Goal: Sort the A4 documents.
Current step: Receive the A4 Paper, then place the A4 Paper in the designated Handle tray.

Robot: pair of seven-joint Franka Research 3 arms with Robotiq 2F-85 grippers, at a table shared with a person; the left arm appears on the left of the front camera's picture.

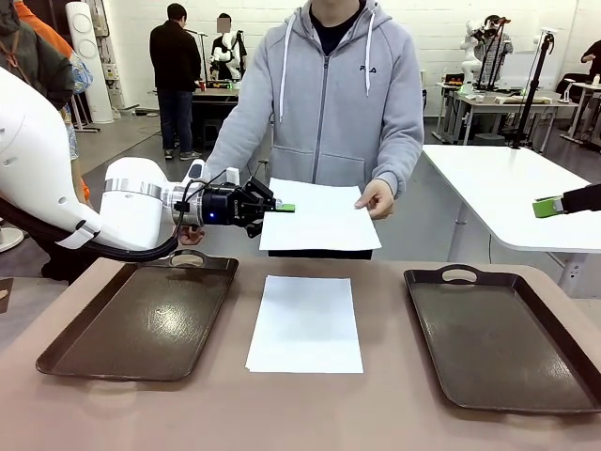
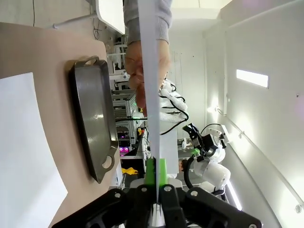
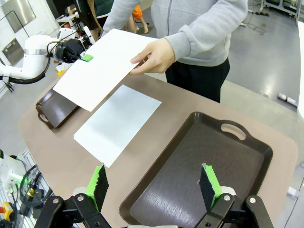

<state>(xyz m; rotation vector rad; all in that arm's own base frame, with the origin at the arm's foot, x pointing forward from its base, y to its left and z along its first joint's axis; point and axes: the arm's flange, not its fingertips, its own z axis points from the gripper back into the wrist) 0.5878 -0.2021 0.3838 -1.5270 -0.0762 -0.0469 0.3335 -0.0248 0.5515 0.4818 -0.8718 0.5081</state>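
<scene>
Held sheet: a blank A4 document [image 1: 319, 216] held level in the air over the table's far edge, between me and the person.
Its long axis: it appears to run from my side toward the person, parallel to the second sheet below.
Left gripper [image 1: 285, 208]: clamped on the held sheet's left long edge. In my left wrist view the paper runs edge-on straight out from between my green pads [image 2: 162, 171].
Person's hand [image 1: 376, 199]: holds the opposite, right long edge, so the paper spans between us.
Second sheet [image 1: 305, 324]: flat on the table [image 1: 385, 413], midway between the trays, touching neither.
Left tray [image 1: 141, 319]: below my left gripper and a little to its left. I judge this the nearer drop for the held sheet, once the person lets go.
Right tray [image 1: 507, 338]: well apart from the held sheet, under my right arm.
Right gripper [image 3: 154, 183]: jaws spread wide, nothing between them, hanging over the right tray's near end.
Nearer arm: the left, for both sheets.
Writing: both sheets look blank. The hoodie logo [image 1: 368, 69] seems to read FILA.
</scene>
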